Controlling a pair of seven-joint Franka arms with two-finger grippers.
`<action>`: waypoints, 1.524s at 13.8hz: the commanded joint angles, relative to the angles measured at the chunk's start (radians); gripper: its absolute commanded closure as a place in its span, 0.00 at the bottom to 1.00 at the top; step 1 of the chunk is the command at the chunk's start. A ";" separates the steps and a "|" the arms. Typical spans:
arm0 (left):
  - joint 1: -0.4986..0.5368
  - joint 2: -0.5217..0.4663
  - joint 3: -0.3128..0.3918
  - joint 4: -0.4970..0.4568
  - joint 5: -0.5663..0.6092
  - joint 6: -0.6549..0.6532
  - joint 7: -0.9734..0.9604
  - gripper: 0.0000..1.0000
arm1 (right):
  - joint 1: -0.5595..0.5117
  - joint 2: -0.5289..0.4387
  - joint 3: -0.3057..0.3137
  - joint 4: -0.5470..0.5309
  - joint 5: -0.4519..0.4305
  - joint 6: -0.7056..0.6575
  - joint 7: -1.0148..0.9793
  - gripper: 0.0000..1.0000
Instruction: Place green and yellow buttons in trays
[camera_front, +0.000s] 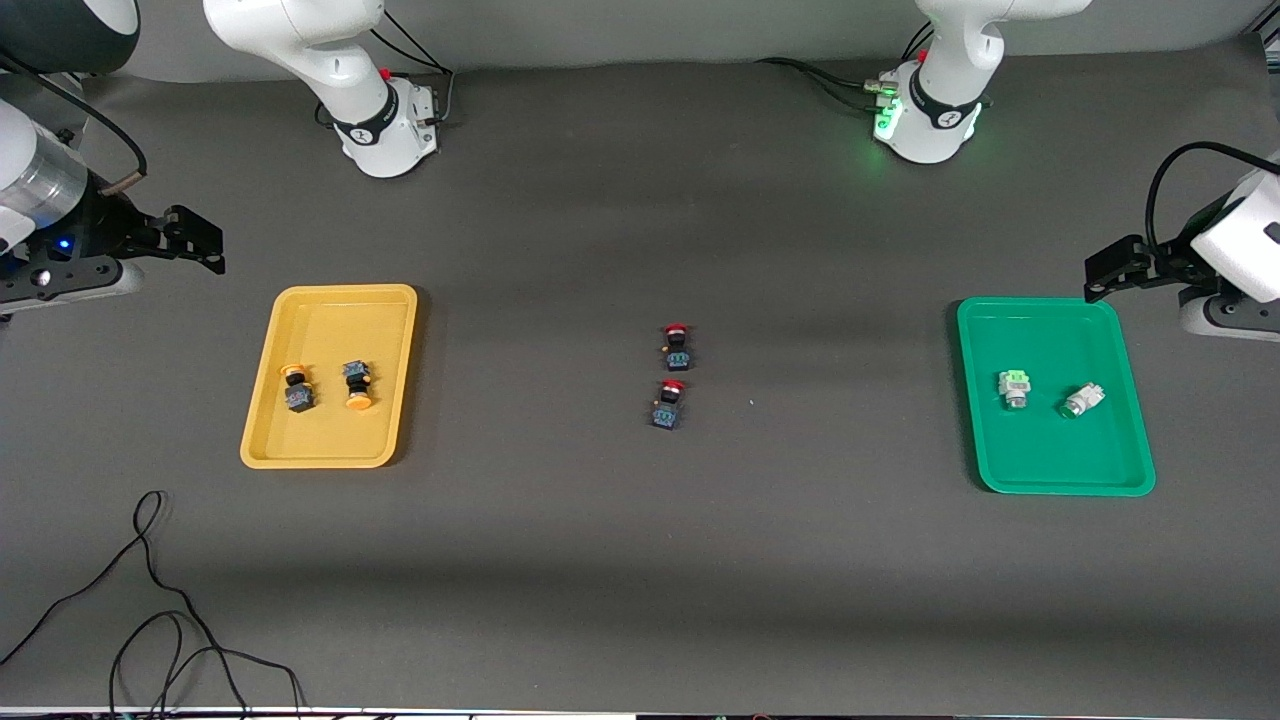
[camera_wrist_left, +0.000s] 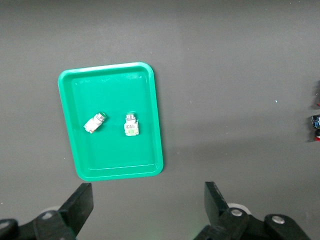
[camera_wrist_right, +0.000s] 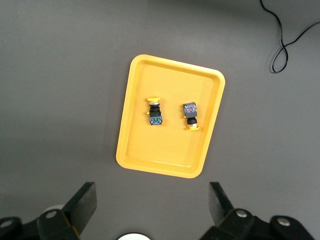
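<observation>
Both arms wait raised at the desk's ends, the left pincer (camera_wrist_left: 145, 210) spread above the green tray (camera_wrist_left: 150, 120), the right pincer (camera_wrist_right: 152, 212) spread above the yellow tray (camera_wrist_right: 131, 120).

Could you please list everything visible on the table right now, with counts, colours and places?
yellow tray: one, yellow, toward the right arm's end.
yellow buttons: two, orange-yellow caps, in the yellow tray.
green tray: one, green, toward the left arm's end.
green buttons: two, whitish with pale green, in the green tray.
red buttons: two, red caps, mid-table.
cable: one, black, nearer the camera than the yellow tray.
right gripper: open, empty, beside the yellow tray.
left gripper: open, empty, beside the green tray.
</observation>
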 joint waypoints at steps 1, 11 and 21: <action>-0.015 -0.010 0.012 -0.009 -0.009 -0.001 -0.013 0.01 | 0.010 0.008 -0.002 0.012 -0.023 0.005 0.022 0.01; -0.015 -0.010 0.012 -0.009 -0.009 -0.004 -0.013 0.01 | 0.013 0.028 0.000 0.030 -0.006 0.013 0.025 0.00; -0.015 -0.009 0.012 -0.011 -0.009 -0.004 -0.013 0.01 | 0.003 0.080 -0.013 0.116 0.056 0.005 0.068 0.00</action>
